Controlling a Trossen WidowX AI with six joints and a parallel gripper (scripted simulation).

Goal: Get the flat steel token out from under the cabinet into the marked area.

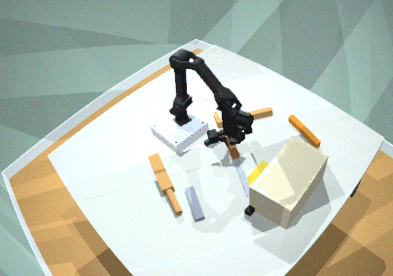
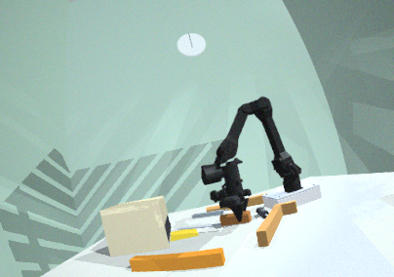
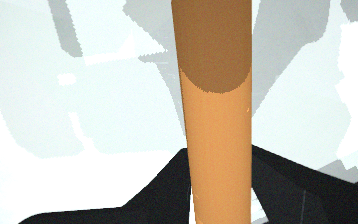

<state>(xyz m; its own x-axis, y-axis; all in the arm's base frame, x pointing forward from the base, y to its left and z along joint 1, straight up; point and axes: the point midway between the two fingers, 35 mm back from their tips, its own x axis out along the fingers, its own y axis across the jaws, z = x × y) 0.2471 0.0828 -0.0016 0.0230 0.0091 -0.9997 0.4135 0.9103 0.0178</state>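
My gripper (image 1: 230, 141) (image 2: 239, 217) (image 3: 214, 152) is shut on the brown-orange handle (image 1: 232, 149) (image 2: 230, 218) (image 3: 217, 120) of a tool, low over the table. Its thin pale blade (image 1: 242, 180) reaches toward the front of the cream cabinet (image 1: 289, 170) (image 2: 134, 226). A flat yellow patch (image 1: 258, 172) (image 2: 184, 234) lies at the cabinet's front; whether it is the marked area I cannot tell. The steel token cannot be made out in any view. The wrist view shows the handle between both black fingers, and the blade is hidden there.
A wooden stepped piece (image 1: 161, 173) and a grey bar (image 1: 195, 204) lie on the table. A black cube (image 1: 249, 210) sits by the cabinet's near corner. An angled orange piece (image 1: 262, 114) (image 2: 269, 226) lies behind the gripper, and an orange bar (image 1: 304, 130) (image 2: 177, 259) beside the cabinet.
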